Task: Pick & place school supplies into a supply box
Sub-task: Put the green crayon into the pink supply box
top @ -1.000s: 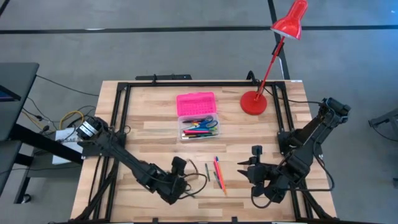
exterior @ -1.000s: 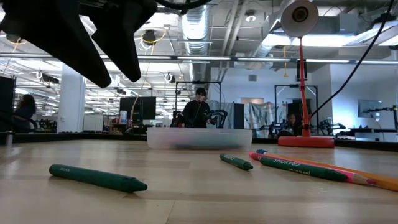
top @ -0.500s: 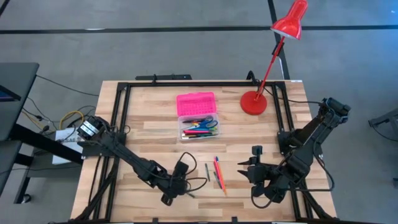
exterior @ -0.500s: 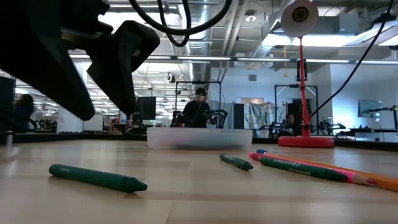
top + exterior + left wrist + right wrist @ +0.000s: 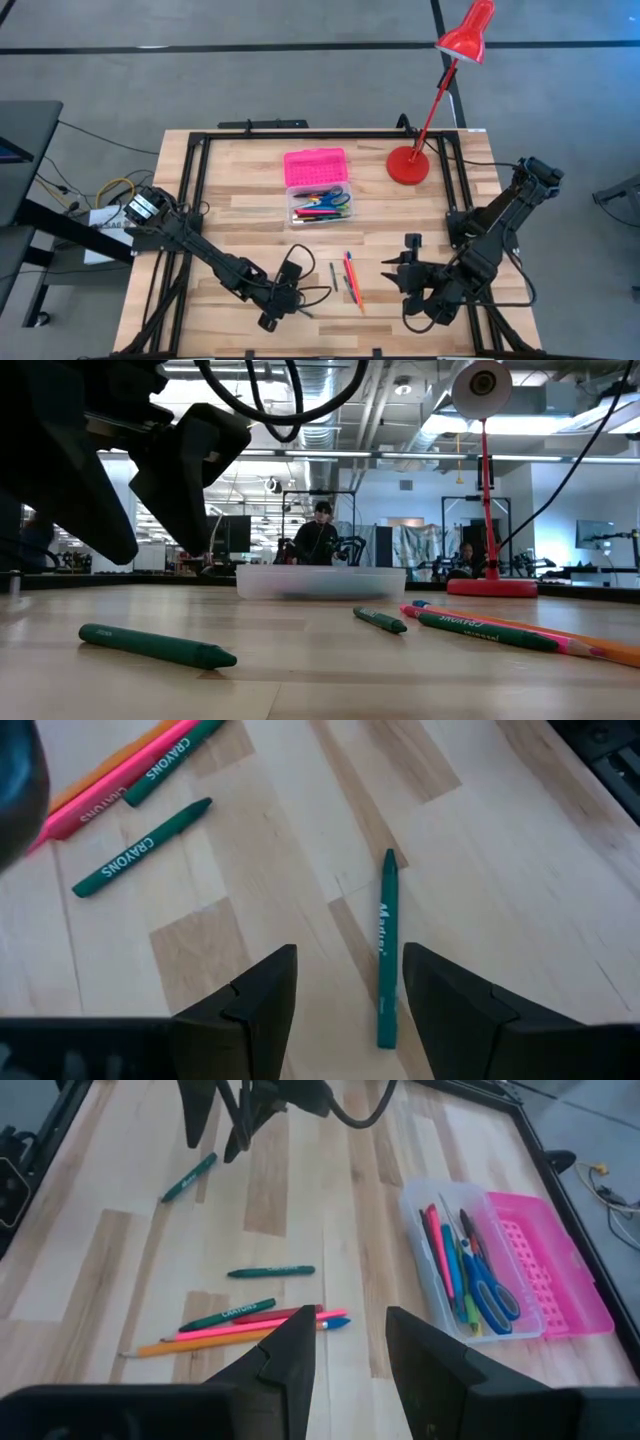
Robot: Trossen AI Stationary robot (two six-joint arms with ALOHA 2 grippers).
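High view: left gripper low near table's front edge, right gripper parked, supply box mid-table.

Left wrist view: fingers spread, empty, straddling green crayon; bare wood around.

Right wrist view: fingers apart, holding nothing.

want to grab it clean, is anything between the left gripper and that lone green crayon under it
Nothing visible. The left gripper hangs open right over the green crayon, which lies alone on bare table, with the other crayons well off to one side.
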